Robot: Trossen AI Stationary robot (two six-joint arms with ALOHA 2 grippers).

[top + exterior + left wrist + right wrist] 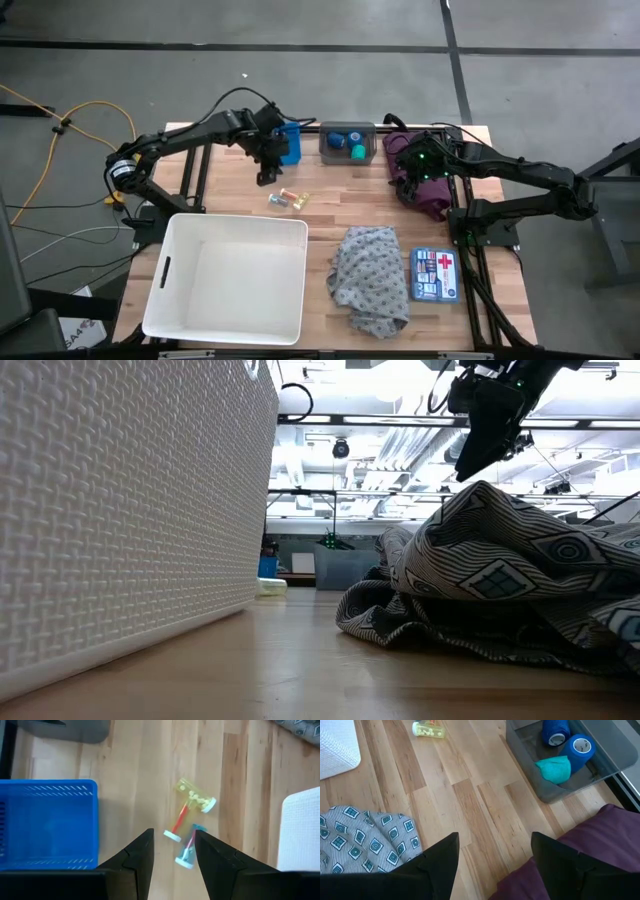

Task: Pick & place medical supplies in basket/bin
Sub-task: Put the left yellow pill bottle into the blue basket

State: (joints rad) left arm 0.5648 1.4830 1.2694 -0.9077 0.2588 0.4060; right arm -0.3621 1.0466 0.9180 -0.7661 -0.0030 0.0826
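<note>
Three small vials lie on the wooden table: a yellow one [194, 799], a red one [178, 822] and a blue-tinted one [187, 852], also seen as a cluster of vials [288, 199]. My left gripper [173, 834] hangs open above them, next to the blue bin [289, 141], touching nothing. Blue and green tape rolls [565, 747] sit in the grey bin [347, 142]. My right gripper [495, 837] stands open above bare wood, between the grey patterned cloth [370, 278] and the maroon cloth [590, 852]. The white basket [225, 275] stands at the near left.
A first-aid box [434, 275] lies near the right edge beside the grey cloth. In the low view the basket's wall [130, 510] fills the left and the crumpled grey cloth [500, 580] the right. Bare wood lies between the vials and the cloth.
</note>
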